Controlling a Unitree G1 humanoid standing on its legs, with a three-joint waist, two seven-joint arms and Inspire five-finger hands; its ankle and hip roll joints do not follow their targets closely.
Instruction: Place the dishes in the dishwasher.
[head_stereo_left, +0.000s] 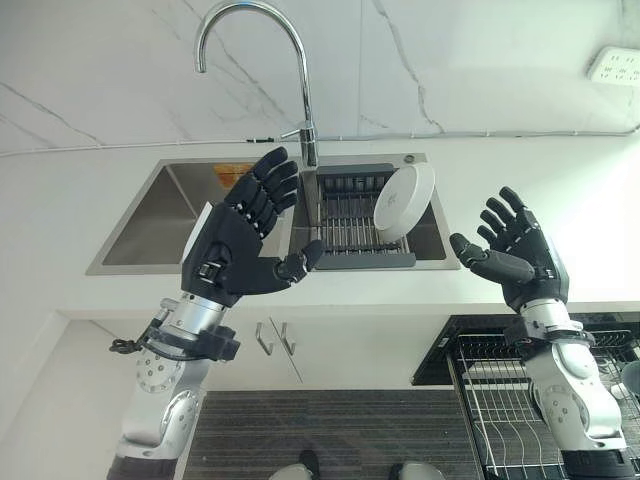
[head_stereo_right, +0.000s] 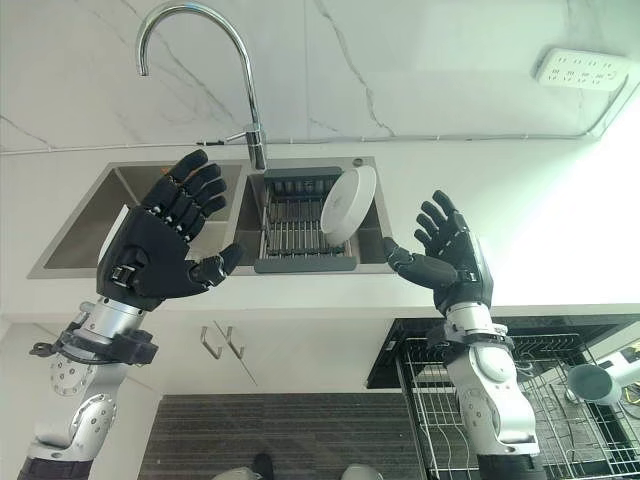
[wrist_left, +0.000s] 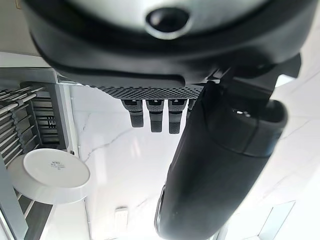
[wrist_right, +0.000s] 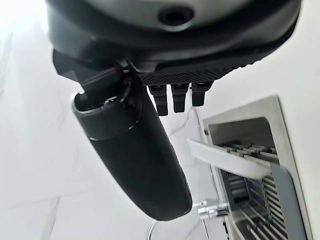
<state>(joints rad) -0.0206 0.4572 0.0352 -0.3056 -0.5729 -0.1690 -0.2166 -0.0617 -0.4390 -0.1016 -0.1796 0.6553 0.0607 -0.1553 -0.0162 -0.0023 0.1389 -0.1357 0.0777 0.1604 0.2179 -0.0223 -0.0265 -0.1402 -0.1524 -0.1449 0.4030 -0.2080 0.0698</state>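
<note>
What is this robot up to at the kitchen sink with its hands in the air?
It is about to load dishes into a dishwasher. Both hands are raised, open and holding nothing: the left hand over the sink, the right hand over the counter beside it. One white plate leans on edge in the dark drying rack set in the sink, below the faucet. The dishwasher's wire rack is pulled out at the robot's lower right. Nothing has been picked up yet.

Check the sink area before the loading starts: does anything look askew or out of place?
Nothing looks spilled or broken. The white plate stands tilted on edge in the dark drying rack in the sink, as plates normally sit there. Both the left hand and right hand are open and empty.
</note>
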